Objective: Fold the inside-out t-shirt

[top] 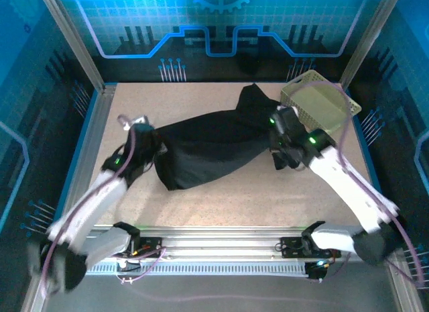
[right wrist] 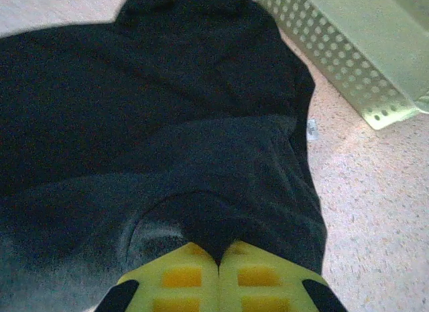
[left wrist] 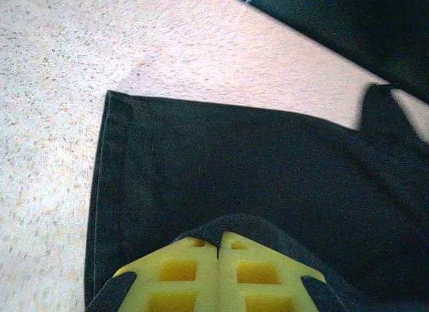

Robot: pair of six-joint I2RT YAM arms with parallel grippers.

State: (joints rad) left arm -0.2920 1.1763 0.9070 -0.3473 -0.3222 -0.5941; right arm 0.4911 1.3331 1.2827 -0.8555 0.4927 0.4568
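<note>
- The inside-out t-shirt (top: pixel 208 147) is your task piece. It lies bunched in a long dark band across the middle of the table (top: pixel 268 198), running from the left arm's wrist up toward the far right corner.
- Left gripper (left wrist: pixel 219 248): its yellow pads are pressed together with a fold of black cloth caught at their tips (it grips the shirt's left end).
- Past those pads, the left wrist view shows a hemmed edge lying flat on the speckled tabletop, with its corner square.
- Right gripper (right wrist: pixel 219 258): the pads are likewise pressed together, pinching a pucker of the shirt at its right end.
- The basket (top: pixel 322 100) is your nearest obstacle. It is pale yellow-green lattice, sits tilted in the far right corner, and is close beside the right wrist.
- The shirt's far tip lies just beside the basket's near wall (you cannot tell whether cloth and plastic touch).
- A small pale tag (right wrist: pixel 312 129) pokes out at the cloth's right edge, on the basket side.
- The right arm's lavender cable (top: pixel 345 107) arcs over the basket in the top view.
- An aluminium rail (top: pixel 221 245) runs along the near edge between the two arm bases.
- Bare tabletop lies between that rail and the shirt.
</note>
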